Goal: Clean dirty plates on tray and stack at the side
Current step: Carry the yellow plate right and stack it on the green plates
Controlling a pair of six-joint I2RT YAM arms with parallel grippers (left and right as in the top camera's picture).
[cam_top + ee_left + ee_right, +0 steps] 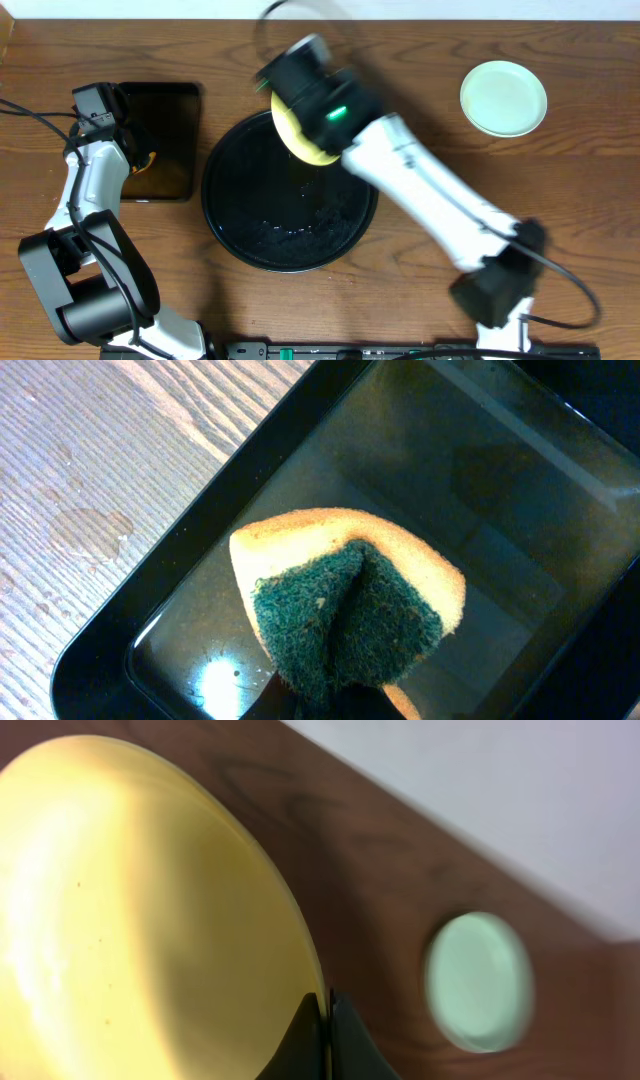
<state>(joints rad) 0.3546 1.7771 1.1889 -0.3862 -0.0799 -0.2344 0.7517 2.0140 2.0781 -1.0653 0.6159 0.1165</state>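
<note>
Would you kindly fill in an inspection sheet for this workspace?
Surface: wooden table, water drops beside the rectangular tray.
Job's things: yellow plate held over the round tray; mint plate on the table, far right; no third plate seen.
Clutter: rectangular tray holding water.
Grippers: left gripper shut on sponge; right gripper shut on the yellow plate's rim.
Cables: black cable at the left edge, another at lower right.
Surroundings: pale wall behind the table.

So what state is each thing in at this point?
Yellow plate: rim pinched in right hand, which is shut.
Mint plate: lying flat on table, unheld.
Sponge: folded, gripped by left hand, which is shut.
Round tray: wet inside.
Rectangular tray: holds water.
</note>
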